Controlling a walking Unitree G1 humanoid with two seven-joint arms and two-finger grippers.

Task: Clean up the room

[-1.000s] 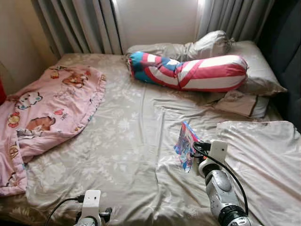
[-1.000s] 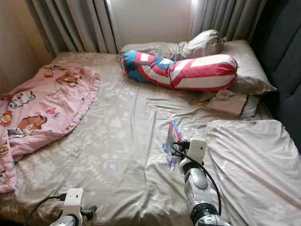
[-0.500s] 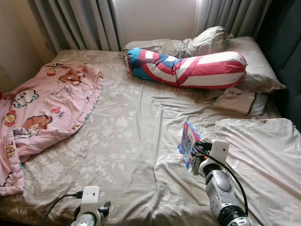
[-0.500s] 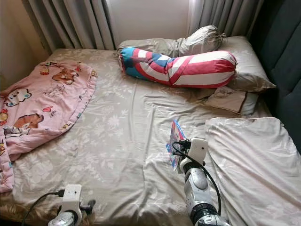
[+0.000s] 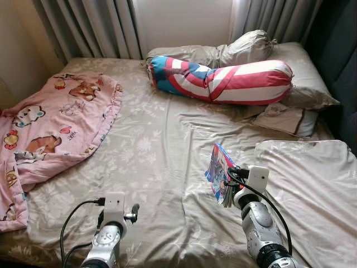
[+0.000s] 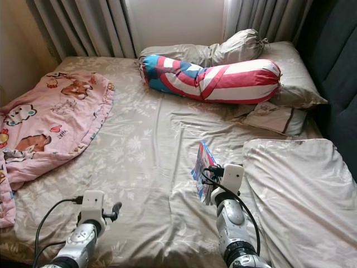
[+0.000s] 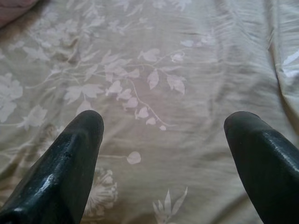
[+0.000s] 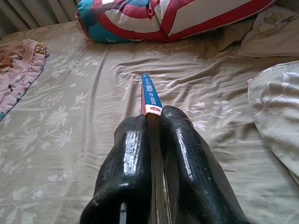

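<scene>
Right wrist view shows the right gripper (image 8: 159, 135) clamped on the lower edge of a thin book (image 8: 150, 95), which stands on its edge above the bed (image 5: 150, 167); I judge it light but floppy, so a hold close to the spine should keep the pages from bending. Its cover is blue with red and white, while the left gripper (image 7: 163, 140) hangs with fingers apart over the flowered sheet.
</scene>
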